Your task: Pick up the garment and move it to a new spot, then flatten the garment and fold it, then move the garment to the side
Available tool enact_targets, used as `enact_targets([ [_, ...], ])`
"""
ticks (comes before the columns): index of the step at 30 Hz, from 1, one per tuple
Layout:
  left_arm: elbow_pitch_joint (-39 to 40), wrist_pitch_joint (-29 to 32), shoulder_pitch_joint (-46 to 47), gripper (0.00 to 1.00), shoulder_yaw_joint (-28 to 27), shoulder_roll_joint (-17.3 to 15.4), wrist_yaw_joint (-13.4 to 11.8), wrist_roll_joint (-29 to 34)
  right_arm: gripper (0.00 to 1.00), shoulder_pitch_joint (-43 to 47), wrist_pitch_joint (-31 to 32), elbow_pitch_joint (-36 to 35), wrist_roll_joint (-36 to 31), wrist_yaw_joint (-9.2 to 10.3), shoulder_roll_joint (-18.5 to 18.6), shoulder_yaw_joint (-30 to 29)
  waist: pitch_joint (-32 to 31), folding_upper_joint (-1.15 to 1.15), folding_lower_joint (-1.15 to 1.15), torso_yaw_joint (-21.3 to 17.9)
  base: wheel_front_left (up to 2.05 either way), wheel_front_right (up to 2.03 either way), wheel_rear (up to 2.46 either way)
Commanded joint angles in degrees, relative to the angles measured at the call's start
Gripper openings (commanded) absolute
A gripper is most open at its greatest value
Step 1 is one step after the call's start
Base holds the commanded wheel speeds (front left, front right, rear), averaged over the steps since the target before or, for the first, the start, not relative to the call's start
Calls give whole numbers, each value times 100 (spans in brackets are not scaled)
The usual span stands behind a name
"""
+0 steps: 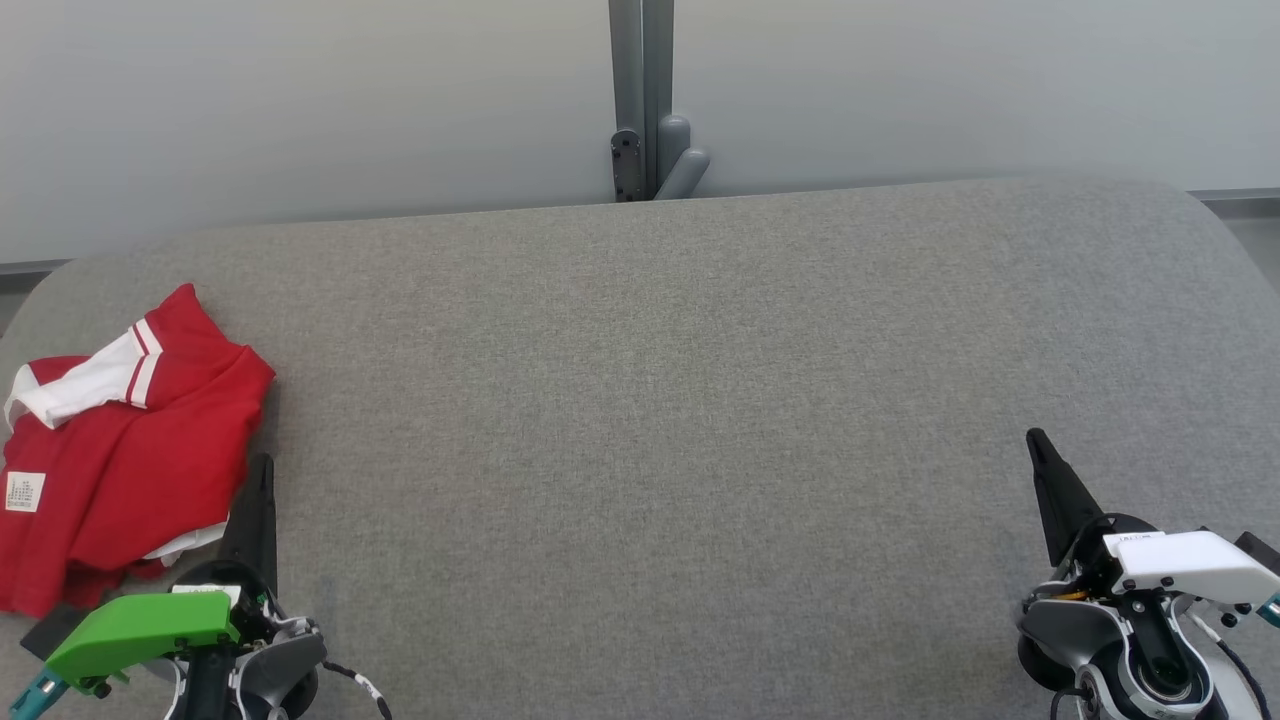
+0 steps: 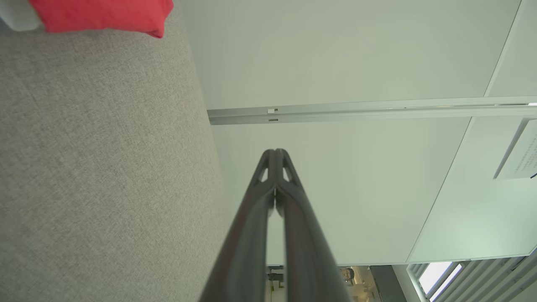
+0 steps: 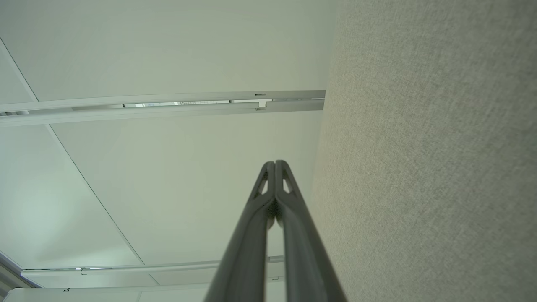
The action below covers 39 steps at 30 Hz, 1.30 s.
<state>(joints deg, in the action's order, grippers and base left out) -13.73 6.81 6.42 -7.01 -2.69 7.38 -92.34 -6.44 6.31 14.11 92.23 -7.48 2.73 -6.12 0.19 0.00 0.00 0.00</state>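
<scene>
Grey fabric surface [image 1: 700,400]; red garment [image 1: 120,470] far left.

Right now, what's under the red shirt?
The red shirt lies bunched on the grey fabric surface, which shows beside it. A white layer of the shirt peeks out at its lower edge. Anything else beneath is covered.

The left gripper [image 1: 263,462] is seen at the lower left of the head view, its two dark fingers pressed together and pointed up the view, with a green wrist cover [image 1: 140,628] behind them. The right gripper [image 1: 1035,438] is seen at the lower right, likewise closed, with a white wrist cover [image 1: 1190,562] behind it.
</scene>
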Motion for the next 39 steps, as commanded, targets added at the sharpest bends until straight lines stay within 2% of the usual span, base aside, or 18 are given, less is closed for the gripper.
enact_targets([
  [1,5,7,-91,0,0,-36,29,-14,0,40,22,-28,45,-2,28,-6,0,0,0,0,0,0,0],
  [37,5,7,-91,0,0,-36,29,-14,0,40,22,-27,45,-2,28,-6,0,0,0,0,0,0,0],
  [38,0,0,-1,100,0,0,0,0,100,0,0,-1,0,0,0,0,0,0,0,0,0,0,0],
  [39,-31,0,-2,100,-2,5,0,0,100,8,-2,32,-5,0,-8,0,0,0,0,0,0,0,0],
])
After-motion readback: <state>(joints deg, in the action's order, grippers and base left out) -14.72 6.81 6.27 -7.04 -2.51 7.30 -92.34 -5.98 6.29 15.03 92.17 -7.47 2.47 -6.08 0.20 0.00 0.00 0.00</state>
